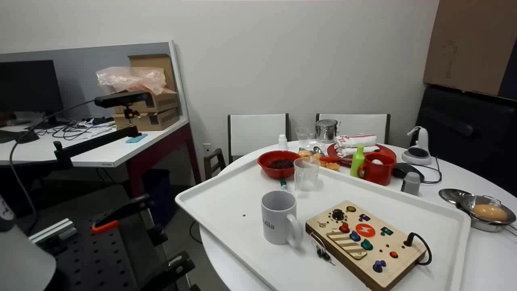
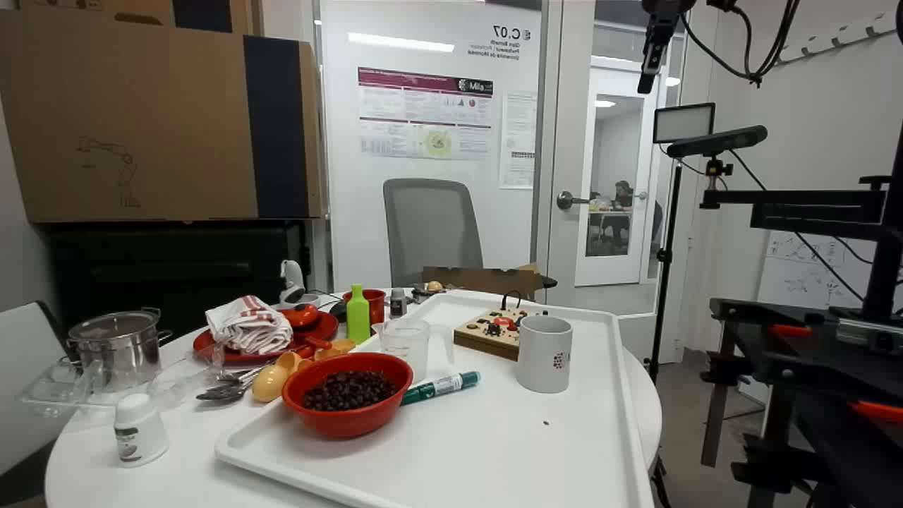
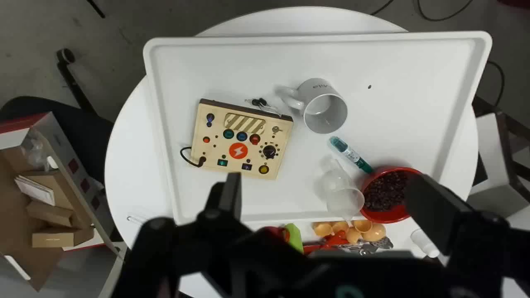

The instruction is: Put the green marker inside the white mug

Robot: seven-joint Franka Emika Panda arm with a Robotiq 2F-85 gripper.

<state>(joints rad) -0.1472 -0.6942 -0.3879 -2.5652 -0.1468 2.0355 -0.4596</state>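
Observation:
The green marker point(image 3: 351, 155) lies flat on the white tray, its dark end at the red bowl and its pale end pointing toward the mug. It also shows in an exterior view point(image 2: 446, 386), and is partly hidden behind the mug in an exterior view point(image 1: 283, 185). The white mug point(image 3: 311, 92) stands upright on the tray, apart from the marker; it shows in both exterior views point(image 1: 274, 226) point(image 2: 543, 363). Its visible inside looks empty. My gripper point(image 3: 327, 186) is open and empty, high above the tray. It shows at the top of an exterior view point(image 2: 652, 60).
The red bowl point(image 3: 385, 214) of dark beans and a clear plastic cup point(image 3: 345, 203) stand close to the marker. A wooden switch board point(image 3: 215, 155) lies beside the mug. Eggshells point(image 3: 374, 232), a green bottle point(image 2: 358, 317) and a red mug point(image 1: 375, 171) stand beyond the tray rim point(image 3: 314, 39).

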